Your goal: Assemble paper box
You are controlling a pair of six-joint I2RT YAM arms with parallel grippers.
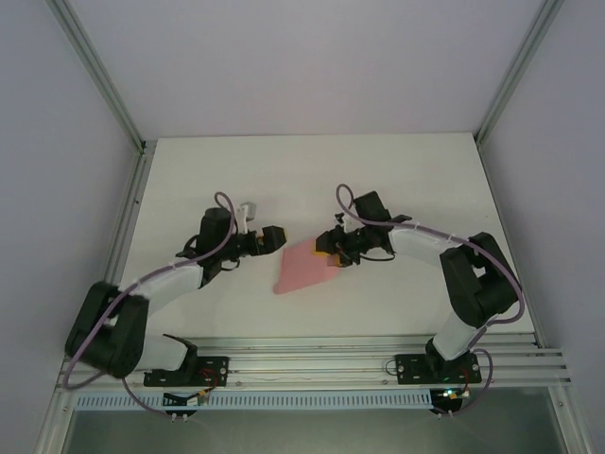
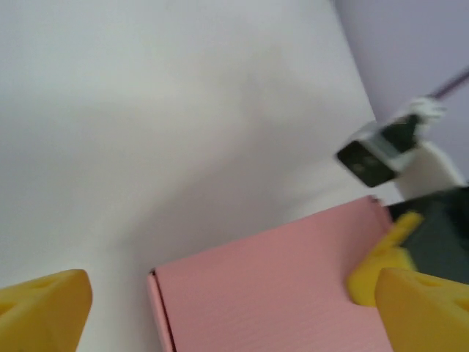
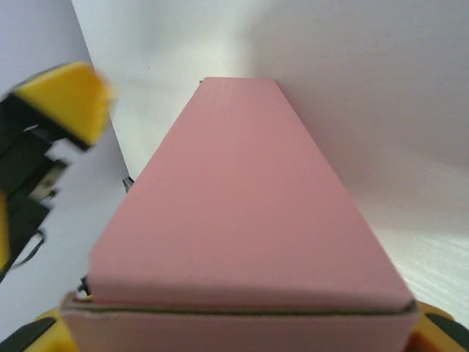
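The paper box [image 1: 307, 268] is a closed, flat pink rectangular box in the middle of the white table. My right gripper [image 1: 333, 252] is at its right end. In the right wrist view the box [image 3: 242, 213] fills the space between my yellow fingertips [image 3: 53, 331], which press on both of its near corners, so the right gripper [image 3: 238, 334] is shut on it. My left gripper [image 1: 273, 236] hangs just off the box's upper left corner. Its yellow fingers [image 2: 45, 308] are spread wide, the left gripper [image 2: 234, 323] is open, and the box [image 2: 271, 286] lies ahead untouched.
The white table [image 1: 312, 180] has bare room behind and to both sides of the arms. Metal frame posts [image 1: 132, 189] and grey walls close it in on the left, right and back. A rail [image 1: 312, 364] runs along the near edge.
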